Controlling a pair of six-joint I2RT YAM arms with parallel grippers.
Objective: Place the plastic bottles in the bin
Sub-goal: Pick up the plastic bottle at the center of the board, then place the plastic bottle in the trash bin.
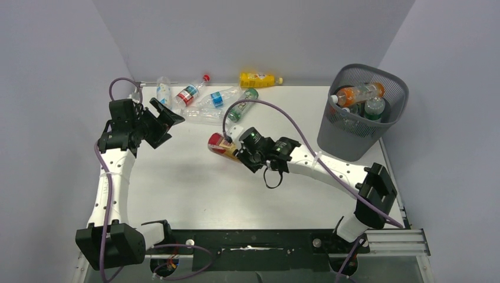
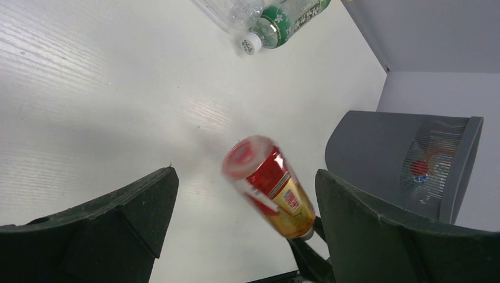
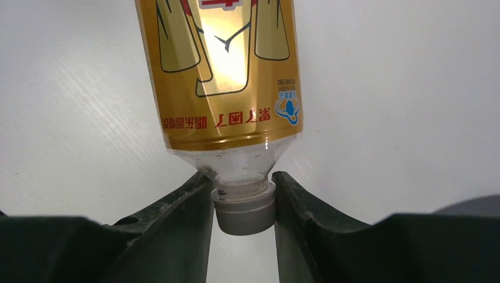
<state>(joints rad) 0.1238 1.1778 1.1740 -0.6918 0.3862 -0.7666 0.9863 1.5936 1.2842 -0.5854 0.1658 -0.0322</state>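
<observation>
The red-and-gold labelled bottle [image 3: 224,71] is held above the middle of the table [image 1: 194,188], gripped by its grey cap and neck between the fingers of the right claw [image 3: 243,200], with its body pointing away from the claw toward the left edge. It appears to be lifted clear of the surface. The step in hand is judged to be the carry: the bottle is picked up but not yet brought to the bin [image 1: 348,138], which stands well apart at the far right corner, with an orange bottle [image 1: 359,93] and others already inside. For the next move, a swing to the right is called for until the bottle hangs over the rim, and only then a release. The left claw [image 1: 167,122] is spread wide and holds nothing, near the left edge. More bottles [image 1: 206,97] lie along the far edge.
</observation>
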